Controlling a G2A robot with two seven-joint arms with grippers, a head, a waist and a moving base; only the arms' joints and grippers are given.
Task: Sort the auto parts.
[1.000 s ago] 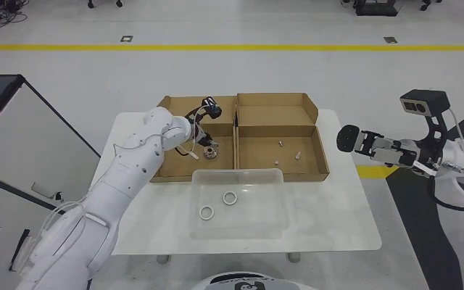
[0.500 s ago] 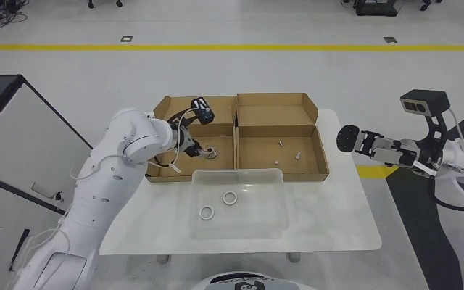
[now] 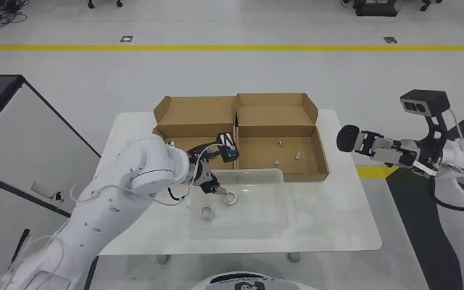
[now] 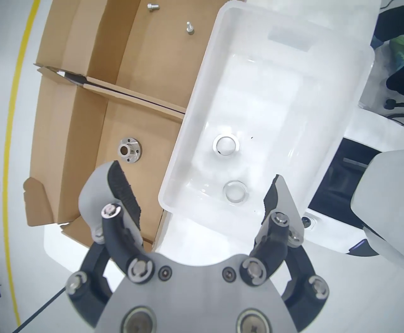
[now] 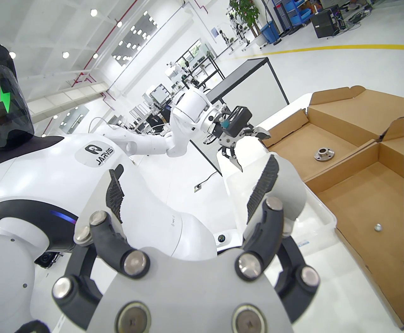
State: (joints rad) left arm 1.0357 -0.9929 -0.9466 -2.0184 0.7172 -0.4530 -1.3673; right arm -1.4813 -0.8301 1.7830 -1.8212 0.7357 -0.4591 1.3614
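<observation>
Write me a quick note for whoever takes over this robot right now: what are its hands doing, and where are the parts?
Hands: left hand open, empty, over the left end of the clear bin; right hand open, empty, out past the table's right edge.
Parts: flanged hub in the left cardboard box; three screws in the right cardboard box; two rings in the bin.
Done: hub and screws look sorted.
Left: the rings, probably next; their box is unclear.

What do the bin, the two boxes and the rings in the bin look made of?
Bin: translucent whitish plastic, glossy, with see-through walls. Boxes: brown cardboard, matte, with folded flaps. Rings: likely metal, given the bright silvery shine.
</observation>
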